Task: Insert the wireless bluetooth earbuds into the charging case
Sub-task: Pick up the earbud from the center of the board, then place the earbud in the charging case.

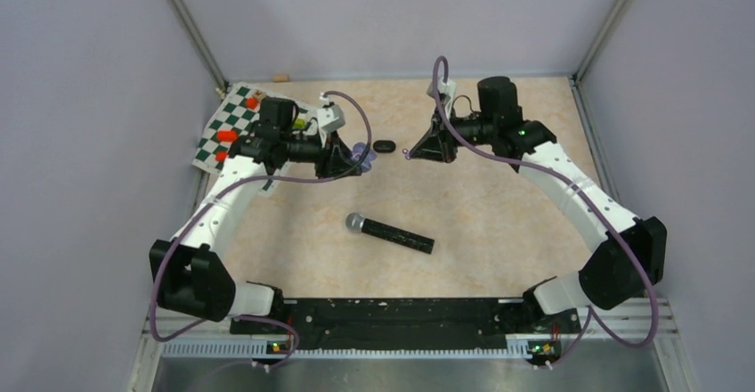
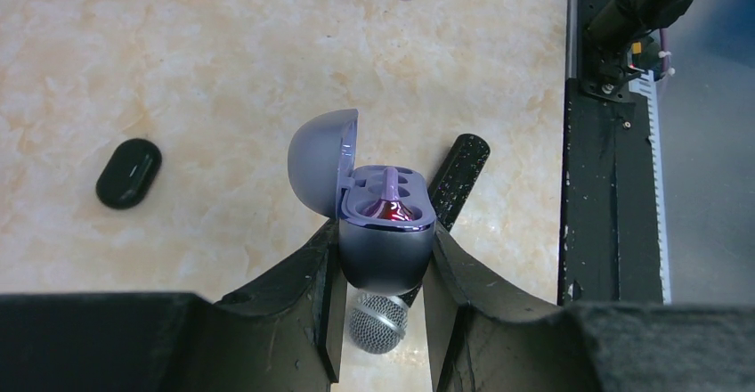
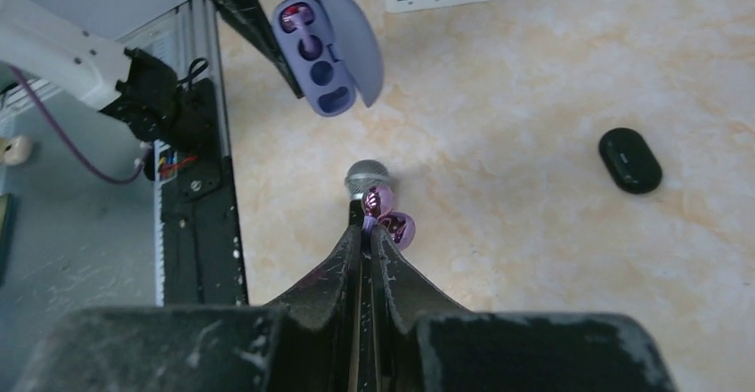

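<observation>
Left gripper (image 2: 385, 240) is clamped on the body of the purple charging case (image 2: 383, 267), one finger on each side, at lower centre of the left wrist view. The case sits upright with its lid (image 2: 320, 160) swung open to the left. The first purple earbud (image 2: 392, 207) is seated in a socket on the case's top face. The right gripper (image 3: 367, 232) has its jaws closed almost fully, pinching the second purple earbud (image 3: 389, 216) right at the fingertips, with the bud sticking out just past them at centre frame. In the right wrist view the open case hangs at upper left, above and left of the pinched bud, apart from it and not touching, sockets facing the camera. In the left wrist view the same bud shows at the top edge, above the case, with a clear gap. In the top view the two grippers face each other at upper centre, left (image 1: 353, 158) and right (image 1: 411, 153), close but apart. A closed black case (image 1: 384, 146) lies on the table (image 1: 499, 205) between them, slightly higher in frame. The microphone (image 1: 389, 233) lies below them at centre, head to the left. The chessboard mat (image 1: 223, 134) is at upper left.
</observation>
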`<action>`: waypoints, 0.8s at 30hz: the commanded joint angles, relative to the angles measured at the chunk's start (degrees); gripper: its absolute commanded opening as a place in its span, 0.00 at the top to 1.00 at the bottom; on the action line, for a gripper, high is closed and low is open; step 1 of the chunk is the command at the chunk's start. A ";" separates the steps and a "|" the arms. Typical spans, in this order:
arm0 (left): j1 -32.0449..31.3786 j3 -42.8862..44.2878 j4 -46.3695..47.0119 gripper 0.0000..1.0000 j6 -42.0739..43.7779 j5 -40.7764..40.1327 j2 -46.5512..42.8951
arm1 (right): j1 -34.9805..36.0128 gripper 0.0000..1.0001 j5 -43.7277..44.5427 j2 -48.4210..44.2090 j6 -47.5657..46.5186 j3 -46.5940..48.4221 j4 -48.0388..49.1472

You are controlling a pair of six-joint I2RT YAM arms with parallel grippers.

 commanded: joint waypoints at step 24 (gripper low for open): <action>-9.61 -2.62 0.66 1.00 3.41 0.63 -0.21 | 0.52 0.94 -21.20 -2.75 -0.44 -5.17 2.66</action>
